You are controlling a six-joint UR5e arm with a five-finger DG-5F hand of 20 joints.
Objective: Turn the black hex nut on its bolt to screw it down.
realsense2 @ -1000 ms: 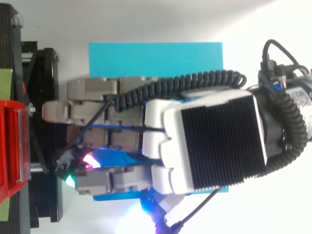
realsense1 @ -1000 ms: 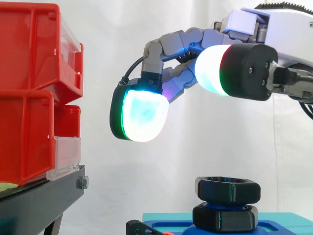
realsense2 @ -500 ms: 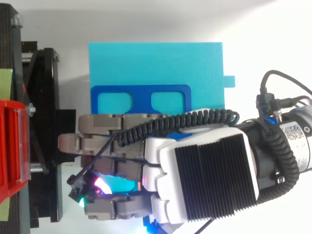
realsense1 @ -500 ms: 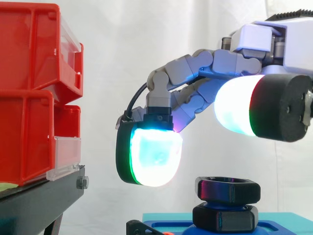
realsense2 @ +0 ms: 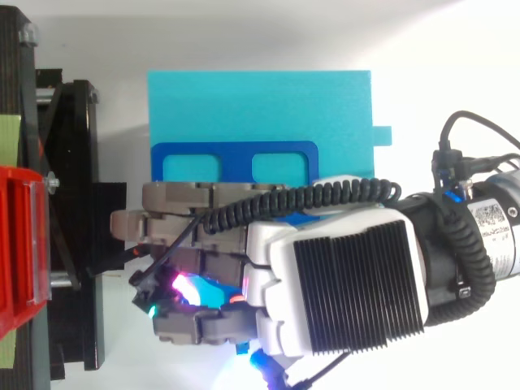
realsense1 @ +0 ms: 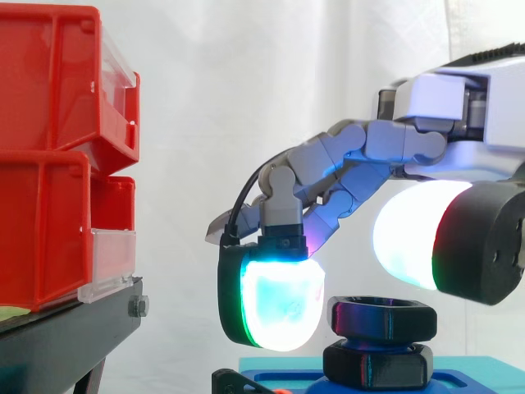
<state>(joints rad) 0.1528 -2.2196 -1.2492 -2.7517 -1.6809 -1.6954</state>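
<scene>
Black hex nut (realsense1: 382, 317) stacked over a second nut (realsense1: 377, 366) on the cyan board (realsense2: 260, 106), side view 5 o'clock | robot hand (realsense2: 341, 296) spread apart, gripping nothing | I see one glowing fingertip (realsense1: 275, 304) just beside the nut's 9 o'clock, another pad (realsense1: 410, 238) above at 1 o'clock

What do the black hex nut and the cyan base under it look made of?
Black hex nut: probably moulded or printed plastic, semi-gloss; its rounded edges catch soft green highlights rather than sharp metallic glints. Cyan base: likely plastic sheet, matte; flat, even colour without reflections.
</scene>
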